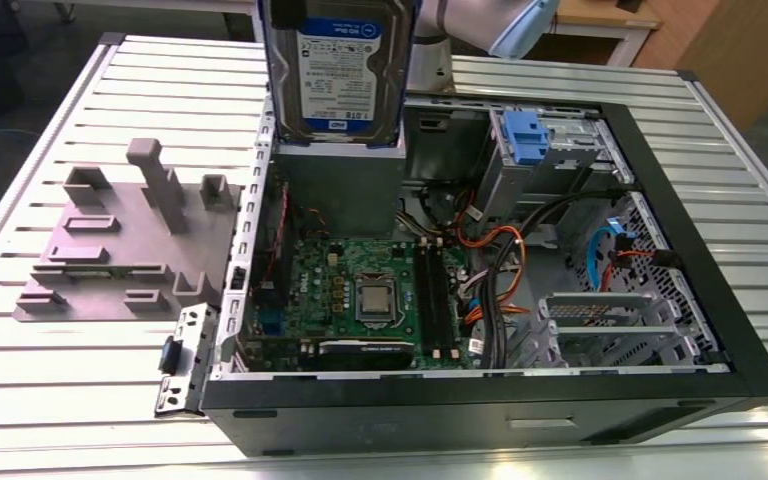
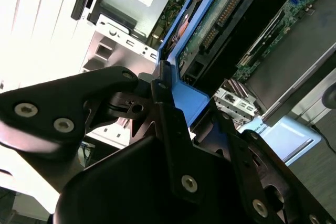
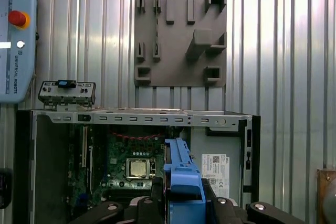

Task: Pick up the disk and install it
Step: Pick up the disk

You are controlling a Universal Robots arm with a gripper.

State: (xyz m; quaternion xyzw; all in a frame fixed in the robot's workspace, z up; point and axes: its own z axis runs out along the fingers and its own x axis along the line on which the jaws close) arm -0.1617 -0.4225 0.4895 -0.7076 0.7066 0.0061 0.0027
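The gripper (image 3: 182, 200), fingers clenched on the blue plastic carrier (image 3: 181, 171) of the flat silver-grey labelled disk (image 1: 337, 70), holds it upright at 12 o'clock over the open black computer case (image 1: 684, 235), so a steady, square carry clear of the orange cables (image 1: 507, 250) seems wise.

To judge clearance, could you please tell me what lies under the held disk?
The grey power-supply box and motherboard, inside the open case; the disk covers the box's far edge.

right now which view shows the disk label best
The exterior view: the disk stands upright above the computer case, label facing the camera. Both wrist views show its blue carrier edge-on in the gripper.
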